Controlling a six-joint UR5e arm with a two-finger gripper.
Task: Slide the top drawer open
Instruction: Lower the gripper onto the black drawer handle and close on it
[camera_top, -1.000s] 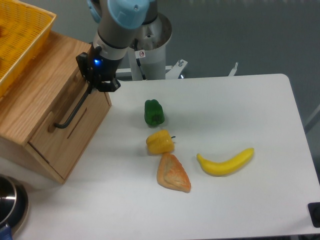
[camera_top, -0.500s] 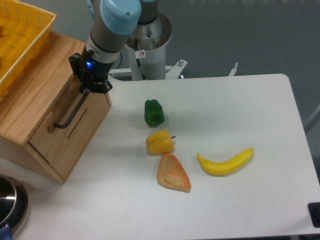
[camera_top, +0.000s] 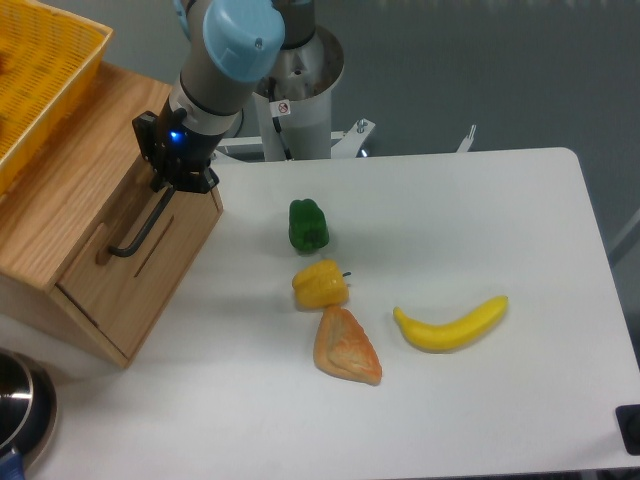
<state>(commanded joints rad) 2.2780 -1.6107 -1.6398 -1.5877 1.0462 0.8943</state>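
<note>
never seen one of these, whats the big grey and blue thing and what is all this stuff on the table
It is a robot arm, filmed by one fixed camera looking down at a white table. Its hand is at the upper end of a black handle on the top drawer of a wooden box; whether the fingers are closed on it cannot be told. A yellow basket sits on the box. On the table lie a green pepper, a yellow pepper, a pastry and a banana. A metal bowl shows at the lower left.
</note>
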